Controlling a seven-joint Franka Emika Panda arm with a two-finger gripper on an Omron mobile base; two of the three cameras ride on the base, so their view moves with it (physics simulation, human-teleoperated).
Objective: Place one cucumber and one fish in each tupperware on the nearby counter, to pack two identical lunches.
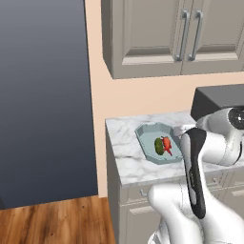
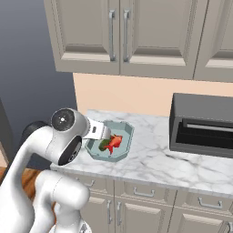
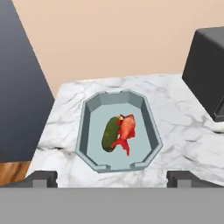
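The gripper hangs with its fingers spread wide apart and nothing between them, just above and short of the pale blue-teal tupperware. Seen from the hand, that octagonal container lies straight ahead between the two tips, on the marbled counter. Inside it a dark-green cucumber and the red-orange fish lie side by side and touching, the cucumber toward the left finger, the fish toward the right.

From the left base camera the tupperware sits beyond the arm's forearm, cucumber and fish both plain to see, but the gripper itself is mostly covered by the arm. The right base camera shows the hand's white body reaching over the container's near-left rim, partly covering the cucumber while the fish stays clear. This camera also gives the left part of the front of the dark toaster oven, well off to the hand's right; the hand camera catches just its corner
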